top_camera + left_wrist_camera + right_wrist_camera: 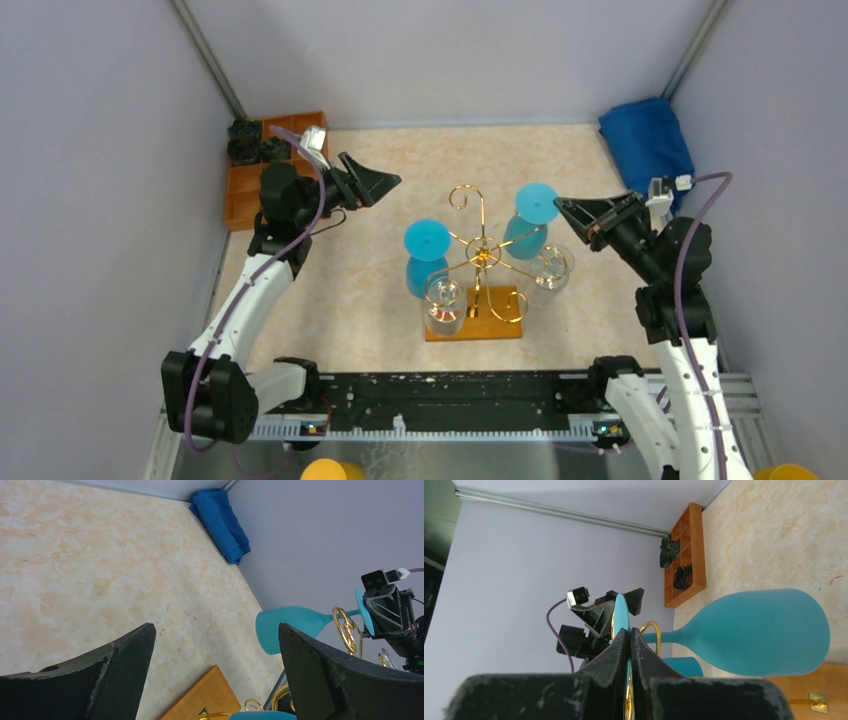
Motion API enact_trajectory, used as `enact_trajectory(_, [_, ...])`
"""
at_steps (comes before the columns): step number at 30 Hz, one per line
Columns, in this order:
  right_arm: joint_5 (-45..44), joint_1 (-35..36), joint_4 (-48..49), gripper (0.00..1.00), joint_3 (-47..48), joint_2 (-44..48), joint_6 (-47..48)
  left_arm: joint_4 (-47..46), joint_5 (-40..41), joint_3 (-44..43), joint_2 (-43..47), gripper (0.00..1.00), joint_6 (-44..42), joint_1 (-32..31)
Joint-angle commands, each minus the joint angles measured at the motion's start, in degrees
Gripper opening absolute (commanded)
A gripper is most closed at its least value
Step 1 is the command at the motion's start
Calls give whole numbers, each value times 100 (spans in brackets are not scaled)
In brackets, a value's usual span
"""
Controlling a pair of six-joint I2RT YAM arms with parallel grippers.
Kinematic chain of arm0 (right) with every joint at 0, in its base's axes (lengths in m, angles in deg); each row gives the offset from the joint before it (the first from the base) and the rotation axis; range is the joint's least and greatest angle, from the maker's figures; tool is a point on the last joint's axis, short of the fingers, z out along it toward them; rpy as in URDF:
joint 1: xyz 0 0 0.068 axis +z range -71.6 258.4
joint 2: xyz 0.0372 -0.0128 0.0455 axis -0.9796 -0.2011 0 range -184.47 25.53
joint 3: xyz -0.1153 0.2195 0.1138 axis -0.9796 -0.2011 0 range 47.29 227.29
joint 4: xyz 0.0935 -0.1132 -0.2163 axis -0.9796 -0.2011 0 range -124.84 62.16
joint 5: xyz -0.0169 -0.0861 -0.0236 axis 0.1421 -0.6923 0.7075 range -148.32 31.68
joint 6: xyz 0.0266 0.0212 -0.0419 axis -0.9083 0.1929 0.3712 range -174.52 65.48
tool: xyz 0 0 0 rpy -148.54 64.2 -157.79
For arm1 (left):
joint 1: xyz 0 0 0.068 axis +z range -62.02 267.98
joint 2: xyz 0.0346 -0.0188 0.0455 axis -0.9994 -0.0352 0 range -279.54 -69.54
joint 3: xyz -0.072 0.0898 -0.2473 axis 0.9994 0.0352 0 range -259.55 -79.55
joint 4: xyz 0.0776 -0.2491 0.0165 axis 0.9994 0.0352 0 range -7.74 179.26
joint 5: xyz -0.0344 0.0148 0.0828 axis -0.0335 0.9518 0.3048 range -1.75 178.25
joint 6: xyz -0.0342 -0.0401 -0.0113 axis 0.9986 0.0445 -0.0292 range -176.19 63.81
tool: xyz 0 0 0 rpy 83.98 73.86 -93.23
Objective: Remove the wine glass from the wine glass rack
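Wine glass (759, 632), opaque teal, hangs upside down from gold wire rack (480, 330).

text: none legible | labels: none | numbers: none | signs: none

Left arm (250, 298) and right arm (692, 375): white link shells, black joints, a purple cable (321, 190) along each, scuffed black wedge fingers (616, 655).

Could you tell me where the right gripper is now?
Top view: the right gripper sits right of the wine glass rack, shut on the foot of the far-right blue wine glass.
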Motion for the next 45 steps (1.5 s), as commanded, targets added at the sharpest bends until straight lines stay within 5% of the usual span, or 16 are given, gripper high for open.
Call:
enact_trajectory(1, [-289, -43, -134, 0, 290, 77, -190, -152, -108, 62, 27, 99, 33, 26])
enact_trajectory(32, [345, -32, -932, 0, 727, 185, 119, -200, -142, 53, -45, 99, 130, 26])
enact_trajectory(45, [642, 25, -428, 0, 598, 82, -85, -169, -101, 68, 54, 99, 132, 26])
